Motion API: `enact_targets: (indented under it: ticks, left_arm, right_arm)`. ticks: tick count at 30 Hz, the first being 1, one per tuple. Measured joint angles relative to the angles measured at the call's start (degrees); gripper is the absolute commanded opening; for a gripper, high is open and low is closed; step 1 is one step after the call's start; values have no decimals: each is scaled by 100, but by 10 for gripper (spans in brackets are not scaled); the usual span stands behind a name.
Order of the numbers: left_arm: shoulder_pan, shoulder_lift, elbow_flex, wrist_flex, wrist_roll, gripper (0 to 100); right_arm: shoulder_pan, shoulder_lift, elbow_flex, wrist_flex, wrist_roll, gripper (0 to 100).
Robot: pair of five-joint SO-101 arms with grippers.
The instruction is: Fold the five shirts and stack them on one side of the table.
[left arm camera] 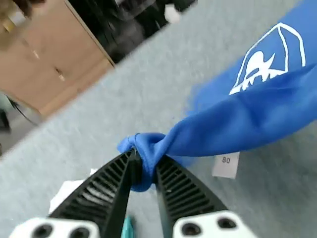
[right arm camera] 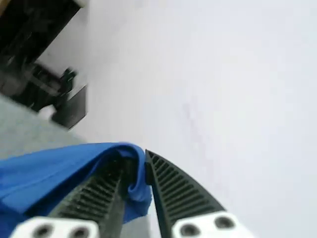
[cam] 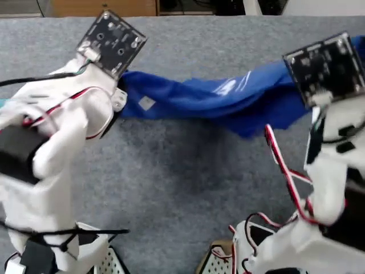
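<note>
Both my arms are stretched toward the tabletop's [cam: 188,171] far side. Left end effector [left arm camera: 143,171] and right end effector [right arm camera: 133,186] each pinch one end of the blue shirt [cam: 199,100], which is strung between them. It shows a white tag [left arm camera: 226,165] and a white logo [left arm camera: 267,54].

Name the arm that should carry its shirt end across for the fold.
Probably left. Both hands are shut on the blue fabric shirt, stretched between them. The left hand holds its bunched end high over the grey felt table; the right hand points up at a white wall.
</note>
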Motion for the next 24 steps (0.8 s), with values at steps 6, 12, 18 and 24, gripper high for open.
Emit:
enact_targets:
  ticks: [6, 12, 18, 24]
  left_arm:
    - [-387, -9, -1240, 9, -35, 18]
    - [-607, -88, -2207, 9, -53, 18]
    - [-615, -132, -2760, 97, -105, 18]
    - [-615, -413, -2822, 167, -492, 18]
  right_arm:
    - [0, -44, -862, -422, 299, 2]
    - [0, -70, -1415, -589, 554, 2]
    - [0, -79, -2031, -589, 826, 2]
    - [0, -79, -2523, -589, 949, 2]
